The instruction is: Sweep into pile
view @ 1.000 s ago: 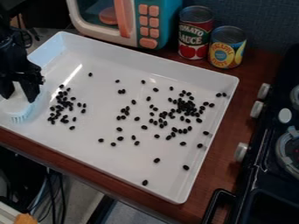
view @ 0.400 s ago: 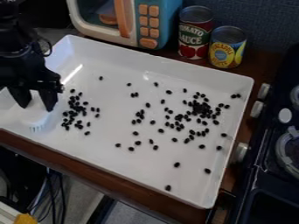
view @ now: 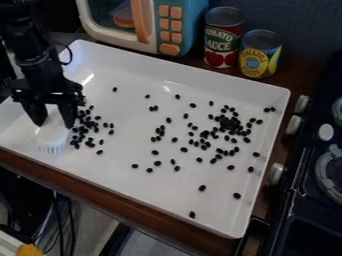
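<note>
In the camera view, your gripper point(view: 55, 125) is gripping the white brush point(view: 52, 137) at the tray's point(view: 133, 188) left side, beside some black beans point(view: 83, 129). Please push slowly, bristles low, toward the dense cluster point(view: 229, 123) at the tray's right; too quick, and beans may scatter.

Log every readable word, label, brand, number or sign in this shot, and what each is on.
"TOMATO SAUCE", on the taller can, its first letter partly cut off by the curve.
"PINEAPPLE", on the shorter can; the line below it is too blurred to read.
No numbers can be made out.
</note>
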